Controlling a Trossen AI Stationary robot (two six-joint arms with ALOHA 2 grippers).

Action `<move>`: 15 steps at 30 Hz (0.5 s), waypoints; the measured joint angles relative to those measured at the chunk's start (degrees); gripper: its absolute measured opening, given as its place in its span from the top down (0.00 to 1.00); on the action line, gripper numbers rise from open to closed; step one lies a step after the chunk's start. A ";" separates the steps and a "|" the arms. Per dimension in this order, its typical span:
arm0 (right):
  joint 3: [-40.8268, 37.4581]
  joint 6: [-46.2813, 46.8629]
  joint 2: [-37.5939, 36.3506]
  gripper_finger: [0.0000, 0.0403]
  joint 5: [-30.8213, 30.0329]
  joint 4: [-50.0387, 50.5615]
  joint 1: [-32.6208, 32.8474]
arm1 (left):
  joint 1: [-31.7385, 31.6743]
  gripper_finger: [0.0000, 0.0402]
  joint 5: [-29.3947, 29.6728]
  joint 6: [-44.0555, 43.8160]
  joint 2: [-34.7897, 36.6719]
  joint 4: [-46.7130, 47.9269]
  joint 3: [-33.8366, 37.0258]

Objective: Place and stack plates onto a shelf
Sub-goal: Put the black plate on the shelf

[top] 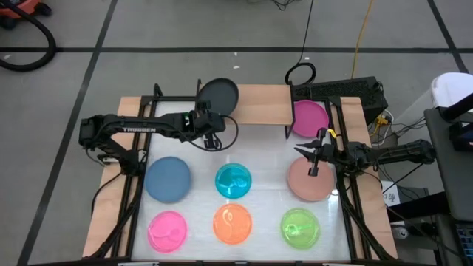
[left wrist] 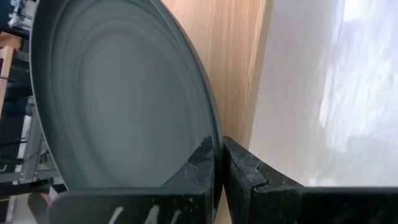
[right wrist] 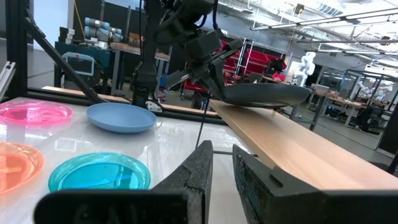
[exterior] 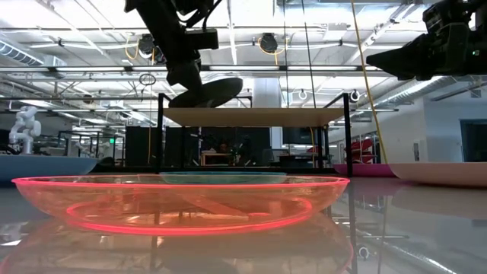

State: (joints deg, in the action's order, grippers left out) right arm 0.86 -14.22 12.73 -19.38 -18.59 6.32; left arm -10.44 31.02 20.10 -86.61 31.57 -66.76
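Observation:
My left gripper (top: 209, 120) is shut on the dark grey plate (top: 219, 96), which hovers low over the left end of the shelf's light-wood board (top: 255, 105). From table height the plate (exterior: 207, 93) tilts just above the board (exterior: 255, 116). My right gripper (top: 313, 164) hangs over the dusty pink plate (top: 309, 181), touching nothing, its fingers (right wrist: 202, 162) a narrow gap apart. The magenta plate (top: 309, 118) lies on the table at the shelf's right end. Blue (top: 168, 179), cyan (top: 233, 182), pink (top: 167, 230), orange (top: 232, 224) and green (top: 300, 227) plates lie flat on the table. My left gripper (left wrist: 216, 144) pinches the dark grey plate's rim (left wrist: 215, 127) on its near side, one finger on the plate's inner face and one on its underside. The fingers come slanting down from the table's left. The plate (left wrist: 124, 93) is tilted over the board; I cannot tell whether it touches.
The shelf stands on thin black legs (exterior: 161, 137) at the table's far middle. The white tabletop (top: 266, 159) between the shelf and the row of plates is bare. Wooden edges (top: 103, 214) border the table, and cables and a black box (top: 347, 92) lie beyond the far right corner.

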 joint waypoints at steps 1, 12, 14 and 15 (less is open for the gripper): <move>0.00 0.00 0.00 0.88 0.00 0.00 -0.01 | 0.00 0.96 -0.01 -0.31 0.00 -0.02 0.00; 0.00 0.00 0.00 0.88 0.00 0.00 0.01 | 0.00 0.86 -0.06 -1.21 0.07 -0.40 0.00; 0.00 0.00 0.00 0.88 0.00 0.00 0.00 | 0.01 0.83 -0.06 -1.62 0.07 -0.53 0.00; 0.00 0.00 0.00 0.88 0.00 0.00 -0.01 | 0.00 0.82 -0.08 -1.89 0.07 -0.73 0.00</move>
State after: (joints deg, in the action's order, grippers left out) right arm 0.86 -14.22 12.73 -19.38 -18.59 6.31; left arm -10.44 30.94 18.21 -86.54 30.85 -66.76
